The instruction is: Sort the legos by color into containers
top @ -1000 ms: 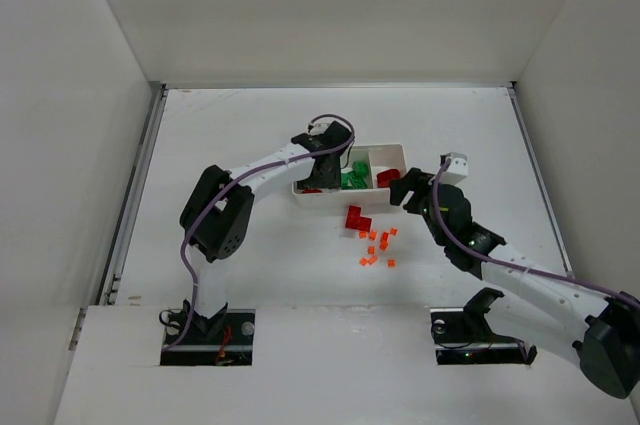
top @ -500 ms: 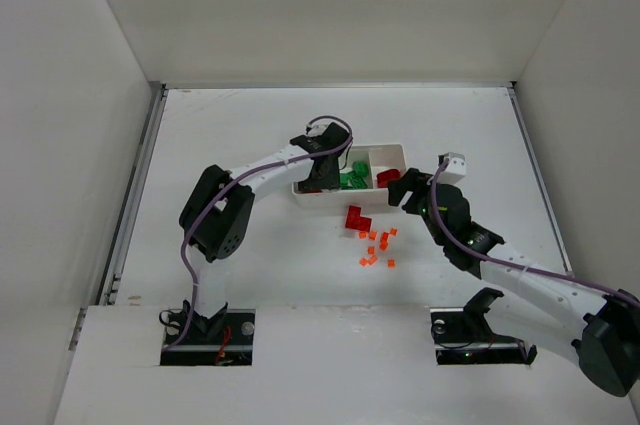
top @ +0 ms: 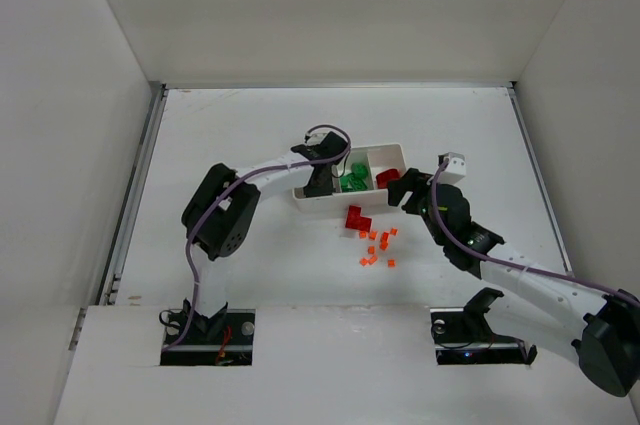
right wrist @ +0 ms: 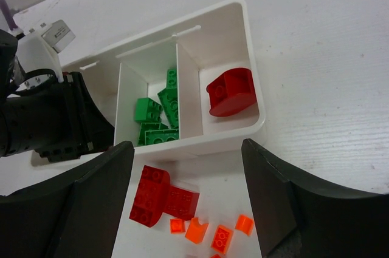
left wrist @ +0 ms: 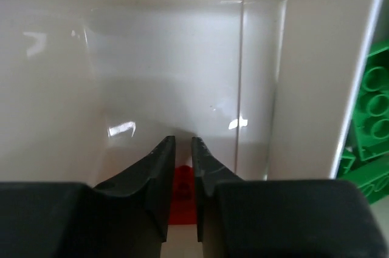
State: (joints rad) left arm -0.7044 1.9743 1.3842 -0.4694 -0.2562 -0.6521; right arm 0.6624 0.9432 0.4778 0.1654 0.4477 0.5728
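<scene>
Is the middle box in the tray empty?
No, it is not empty: green bricks sit inside the tray's middle box.

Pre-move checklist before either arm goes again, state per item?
1. Left gripper inside the left compartment of the tray, jaws nearly together: ok.
2. Left fingers free of the red-orange piece seen between them: cannot tell.
3. Right gripper open and empty, over the tray's near wall: ok.
4. Green bricks all in the middle compartment: ok.
5. Red sorted: not ok. One red brick is in the right compartment, and red bricks lie on the table beside the tray.
6. Orange bits sorted: not ok, scattered on the table.
</scene>
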